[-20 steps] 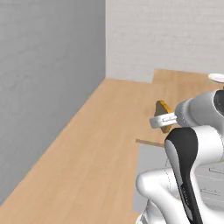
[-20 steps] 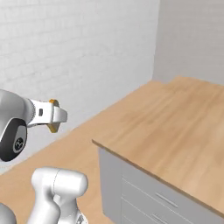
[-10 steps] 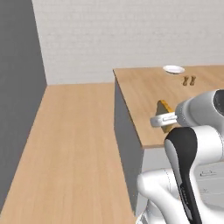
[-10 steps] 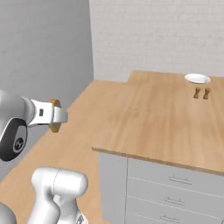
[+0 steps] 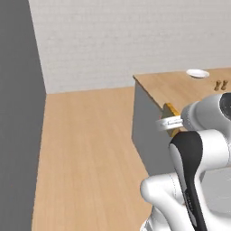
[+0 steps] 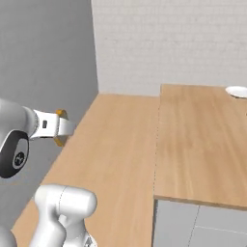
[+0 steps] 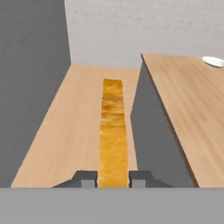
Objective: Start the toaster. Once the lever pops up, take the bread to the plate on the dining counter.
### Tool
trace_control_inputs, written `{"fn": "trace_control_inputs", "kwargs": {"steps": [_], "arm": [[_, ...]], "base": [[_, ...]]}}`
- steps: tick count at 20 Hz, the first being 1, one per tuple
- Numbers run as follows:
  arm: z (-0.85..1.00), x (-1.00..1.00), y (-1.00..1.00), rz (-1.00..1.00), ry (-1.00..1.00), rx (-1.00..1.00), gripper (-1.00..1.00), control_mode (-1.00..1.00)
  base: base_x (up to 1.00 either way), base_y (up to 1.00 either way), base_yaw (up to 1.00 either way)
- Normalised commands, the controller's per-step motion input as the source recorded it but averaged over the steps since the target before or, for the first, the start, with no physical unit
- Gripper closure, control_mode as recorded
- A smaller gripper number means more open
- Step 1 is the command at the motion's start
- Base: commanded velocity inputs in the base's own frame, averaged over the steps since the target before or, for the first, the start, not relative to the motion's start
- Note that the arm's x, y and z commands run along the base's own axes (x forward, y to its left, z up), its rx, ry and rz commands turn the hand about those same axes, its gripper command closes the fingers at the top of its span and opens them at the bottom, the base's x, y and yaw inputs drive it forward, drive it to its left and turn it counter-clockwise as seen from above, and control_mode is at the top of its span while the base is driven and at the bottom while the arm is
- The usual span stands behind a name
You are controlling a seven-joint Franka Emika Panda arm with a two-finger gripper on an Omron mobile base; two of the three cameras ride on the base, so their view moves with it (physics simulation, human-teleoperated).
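The pincer [image 7: 113, 178] is clamped on the bread [image 7: 113, 131], its 2 dark tips pressing the slice's broad faces near the lower end, so the slice juts straight out ahead of the hand, edge-on to the hand camera, with its long axis running along the pincer's own line of sight. In the left base view the bread [image 5: 171, 114] shows as a golden wedge poking out past the white wrist, and in the right base view only a sliver of its crust [image 6: 61, 115] peeks around the hand; in both it hangs in the air over the wooden floor, touching nothing but the tips. What the next move turns on is where the plate [image 7: 213, 61] lies from that held slice: far ahead and off to the right in the hand view, resting on the far part of the bench [image 7: 192, 100], the light-wood dining counter whose near corner and grey side panel stand just right of the bread's line. The base views agree, with the plate [image 5: 197, 73] small and white near the bench's far edge, and cut by the frame edge [image 6: 237, 91] in the right one. I judge the carry is underway but well short: the slice points past the bench's left flank, so the hand must swing right and travel far forward, keeping above the bench top, before lowering over the plate.
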Motion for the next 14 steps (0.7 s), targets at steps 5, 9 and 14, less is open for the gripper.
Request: {"fn": "trace_control_inputs", "kwargs": {"steps": [5, 9, 14], "arm": [[0.00, 0.00, 0.00, 0.00, 0.00, 0.00, 1.00, 1.00], [0.00, 0.00, 0.00, 0.00, 0.00, 0.00, 1.00, 1.00], [0.00, 0.00, 0.00, 0.00, 0.00, 0.00, 1.00, 1.00]], "base": [[1.00, 1.00, -0.20], [1.00, 0.99, -0.22], [1.00, 0.87, -0.25]]}}
